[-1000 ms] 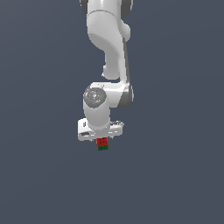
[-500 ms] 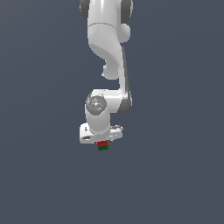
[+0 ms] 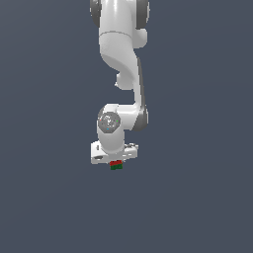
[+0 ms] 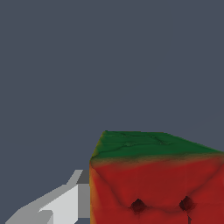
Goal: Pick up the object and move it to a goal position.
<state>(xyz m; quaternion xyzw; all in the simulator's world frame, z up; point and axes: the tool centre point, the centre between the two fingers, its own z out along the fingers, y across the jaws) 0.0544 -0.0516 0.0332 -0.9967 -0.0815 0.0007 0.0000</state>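
Gripper (image 3: 116, 163) hangs at the low end of the white arm (image 3: 122, 64), pointing straight down, with the object (image 3: 116, 165) between its open fingers and poking out just beneath the white hand body. Jaws stand open, not yet closed onto the cube; the cube is slimmer than the hand above it. In the exterior view the cube reads as a red band over a green band, directly under the gripper and slightly toward the exterior view's right of the round wrist joint (image 3: 109, 121). Wrist view: the object (image 4: 157, 179) looms very close, a large red face with two small dark dots, a green face adjoining it along a yellowish edge. One white finger (image 4: 65, 201) with a grey inner face shows beside the cube; the other finger is out of frame. Around the cube, only flat slate-grey background on every side in both views; cannot tell whether that is floor or backdrop. Arm rises from the gripper up and out of frame.
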